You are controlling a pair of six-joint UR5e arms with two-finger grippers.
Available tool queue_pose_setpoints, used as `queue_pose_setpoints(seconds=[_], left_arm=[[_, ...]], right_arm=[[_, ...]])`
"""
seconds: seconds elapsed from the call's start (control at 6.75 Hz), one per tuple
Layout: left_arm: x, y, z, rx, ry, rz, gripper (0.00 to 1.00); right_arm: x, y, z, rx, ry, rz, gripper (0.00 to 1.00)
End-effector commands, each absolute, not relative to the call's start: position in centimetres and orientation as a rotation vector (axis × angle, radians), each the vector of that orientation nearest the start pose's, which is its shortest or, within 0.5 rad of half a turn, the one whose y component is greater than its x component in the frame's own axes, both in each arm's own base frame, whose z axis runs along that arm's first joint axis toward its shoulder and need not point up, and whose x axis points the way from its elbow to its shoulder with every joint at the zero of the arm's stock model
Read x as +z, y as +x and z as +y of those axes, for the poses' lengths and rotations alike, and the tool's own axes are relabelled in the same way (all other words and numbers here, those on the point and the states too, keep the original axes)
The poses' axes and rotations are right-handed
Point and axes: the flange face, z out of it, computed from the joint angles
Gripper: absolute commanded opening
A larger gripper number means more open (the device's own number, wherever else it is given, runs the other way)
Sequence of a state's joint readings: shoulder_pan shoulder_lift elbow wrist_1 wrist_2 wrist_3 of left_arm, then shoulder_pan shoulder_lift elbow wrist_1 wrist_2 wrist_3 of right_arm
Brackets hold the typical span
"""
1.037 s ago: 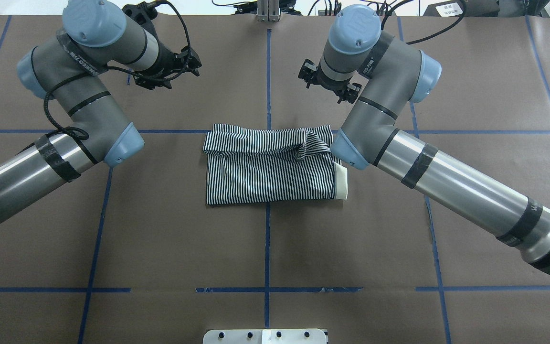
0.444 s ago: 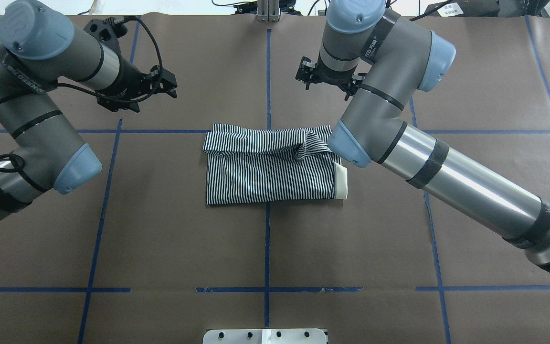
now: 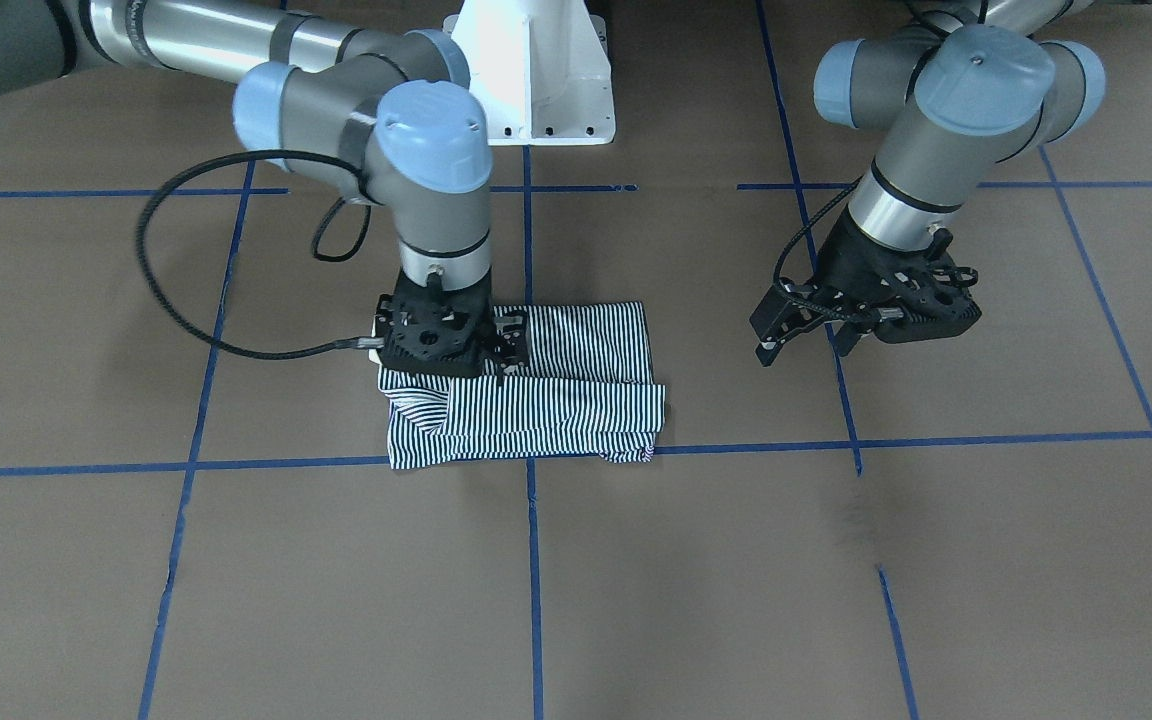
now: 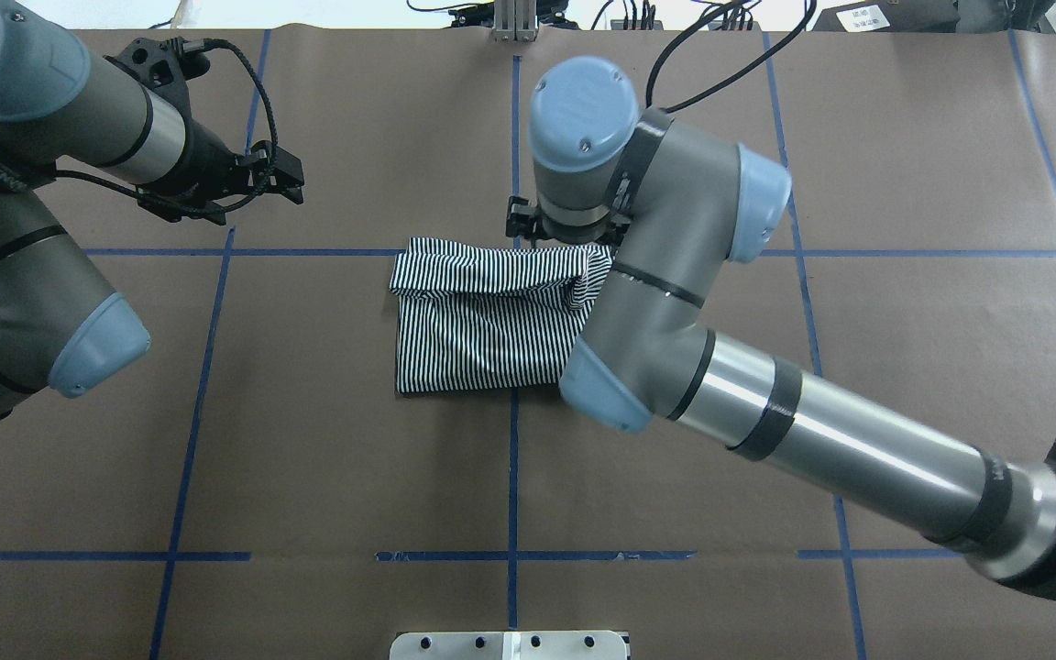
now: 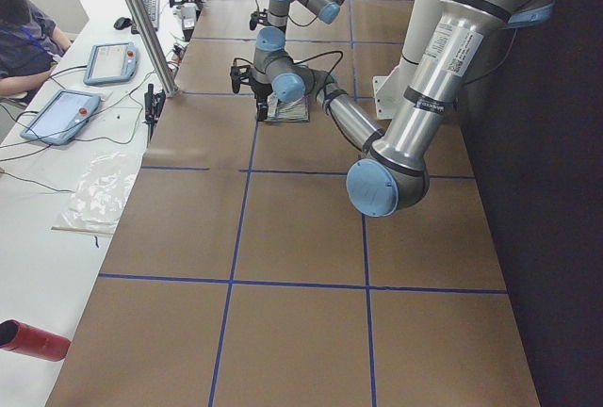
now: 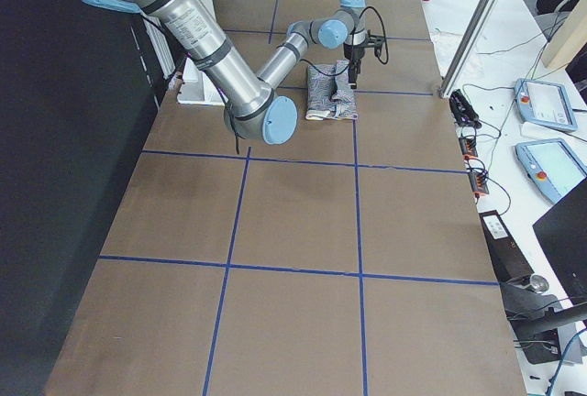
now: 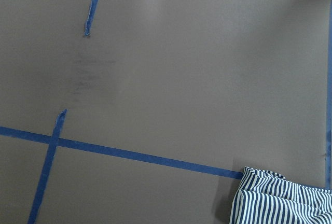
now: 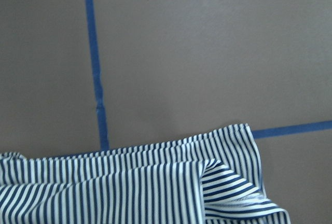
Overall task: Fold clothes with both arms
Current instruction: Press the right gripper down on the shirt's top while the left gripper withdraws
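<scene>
One polo shirt (image 4: 482, 321) lay folded into a soft, flat oblong near the middle of the table (image 4: 354, 458). It was a thin knit with fine navy-and-white stripes. Its long axis ran left to right across the table, and a looser, rumpled roll of cloth lay along its far edge. The right arm (image 4: 821, 440) covered the shirt's right end in the overhead view, so which end held the collar could not be told.

The table was covered in matte brown paper, marked into squares by blue tape lines (image 4: 510, 477). There were two arms, smooth grey and silver tubes with rounded light-blue caps, each carrying one black gripper.

The right gripper (image 3: 446, 362) pointed straight down over the far right part of the shirt, close to the rolled edge. Its jaws were wide open above the cloth and held nothing.

The left gripper (image 4: 294, 183) hung over bare paper well to the left of the shirt. Its jaws were parted and held nothing.
</scene>
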State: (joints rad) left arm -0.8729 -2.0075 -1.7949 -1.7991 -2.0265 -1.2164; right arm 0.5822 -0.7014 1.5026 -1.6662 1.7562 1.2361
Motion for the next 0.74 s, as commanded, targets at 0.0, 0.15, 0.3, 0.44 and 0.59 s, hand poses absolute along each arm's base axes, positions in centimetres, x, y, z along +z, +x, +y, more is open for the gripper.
queue_pose_setpoints(seconds=[0.0, 0.15, 0.3, 0.44, 0.59], left_arm=[[29.8, 32.0, -53.4, -0.259, 0.164, 0.935, 1.00], [29.8, 31.8, -53.5, -0.263, 0.166, 0.935, 1.00], [29.7, 31.5, -53.5, -0.263, 0.167, 0.938, 1.00], [29.6, 31.3, -53.6, -0.268, 0.168, 0.937, 1.00], [29.7, 31.2, -53.6, -0.269, 0.166, 0.937, 1.00]], right_arm=[[14.8, -61.8, -45.5, 0.094, 0.157, -0.688, 1.00], [13.9, -65.6, -46.5, 0.083, 0.146, -0.636, 1.00], [13.7, -67.5, -47.7, 0.051, 0.161, -0.620, 1.00], [15.0, -68.3, -48.1, 0.031, 0.166, -0.611, 1.00], [15.6, -68.5, -48.3, 0.007, 0.170, -0.598, 1.00]])
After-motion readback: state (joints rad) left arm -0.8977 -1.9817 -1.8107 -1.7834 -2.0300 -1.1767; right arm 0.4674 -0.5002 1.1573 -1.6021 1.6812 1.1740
